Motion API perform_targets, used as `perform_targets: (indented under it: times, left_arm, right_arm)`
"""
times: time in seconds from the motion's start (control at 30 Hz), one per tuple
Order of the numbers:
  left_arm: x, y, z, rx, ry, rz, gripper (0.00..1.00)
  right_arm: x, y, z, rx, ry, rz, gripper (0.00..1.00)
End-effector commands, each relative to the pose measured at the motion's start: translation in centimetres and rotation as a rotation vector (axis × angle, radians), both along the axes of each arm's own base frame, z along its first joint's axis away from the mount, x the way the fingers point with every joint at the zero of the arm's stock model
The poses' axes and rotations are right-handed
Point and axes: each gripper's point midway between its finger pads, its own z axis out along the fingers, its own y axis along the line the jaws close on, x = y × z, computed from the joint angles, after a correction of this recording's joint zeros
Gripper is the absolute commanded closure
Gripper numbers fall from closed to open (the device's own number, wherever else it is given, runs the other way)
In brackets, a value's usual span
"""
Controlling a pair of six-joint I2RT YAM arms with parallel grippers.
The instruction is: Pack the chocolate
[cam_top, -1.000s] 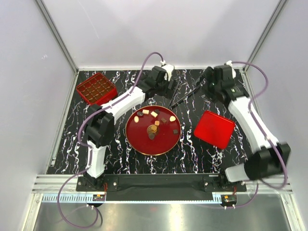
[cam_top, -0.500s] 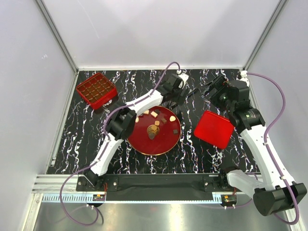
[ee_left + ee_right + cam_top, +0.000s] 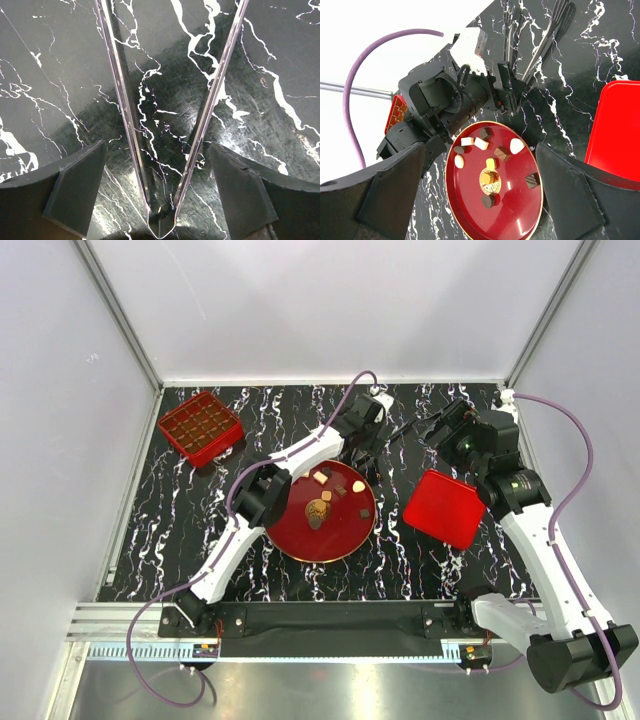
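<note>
Step in hand, my read: tool pickup, not packing yet. The left pincer [image 3: 159, 170] is sitting wide open over the tongs [image 3: 121, 95], one pad on each side of the hinge end. A gap is showing between each pad and the tong arms, so it's gripping nothing. The right pincer [image 3: 480, 150] is also hanging open and empty over the far-right part of the counter [image 3: 390, 560], looking down at the plate.

The chocolate [image 3: 481, 144] is all lying loose on the red plate [image 3: 515, 210], scattered around the gold emblem [image 3: 491, 179] and mostly on the half nearer the left pincer. I'm not making out any pieces in the compartment tray [image 3: 200, 425] at the far-left corner, though it's small in the top view. The red lid [image 3: 445, 508] is lying flat to the right of the plate.

Orientation: the pieces are squat squares and rounds, so they're not pointing anywhere and have no long axis worth using. Any approach angle should do.

The tongs do have an axis. They're lying flat in a V, hinge between the left fingers, tips pointing away from the left wrist toward the right arm's side. Their long axis is running crosswise to the pincer's closing direction.

Next move, as I'm judging it: close the left pincer on both arms near the hinge, staying centred so neither arm slips out. Then lift and swing the tips over the plate.
</note>
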Motion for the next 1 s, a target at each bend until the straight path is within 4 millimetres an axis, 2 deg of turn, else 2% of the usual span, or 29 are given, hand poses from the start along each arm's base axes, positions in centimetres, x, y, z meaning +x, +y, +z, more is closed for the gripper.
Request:
perform_targets:
  times: [0.0,0.17,0.27,0.43,0.63,0.87,0.97]
  left_arm:
    - [1.5,-0.6,2.9,-0.032,-0.076,0.008,0.16]
    - [0.9,-0.1,2.1,-0.014,-0.041,0.016,0.17]
    - [0.2,0.4,1.3,0.0,-0.01,0.028,0.19]
    - [0.0,0.5,1.2,0.0,-0.015,0.02,0.25]
    - [0.0,0.7,1.0,0.01,-0.002,0.021,0.26]
    - [-0.2,0.5,1.1,0.005,0.004,0.006,0.42]
    - [-0.2,0.7,1.2,0.007,0.0,0.015,0.45]
  right_arm:
    - [-0.1,0.1,2.0,0.023,-0.074,0.011,0.0]
    - [-0.4,0.2,3.3,0.028,-0.106,0.02,0.0]
    - [-0.3,0.0,3.2,0.018,-0.114,0.011,0.0]
    - [0.0,0.3,2.4,0.023,-0.095,0.019,0.0]
    - [0.1,0.4,2.7,0.03,-0.107,0.023,0.0]
    - [0.3,0.7,3.0,0.035,-0.116,0.033,0.0]
    - [0.3,0.7,3.1,0.036,-0.12,0.033,0.0]
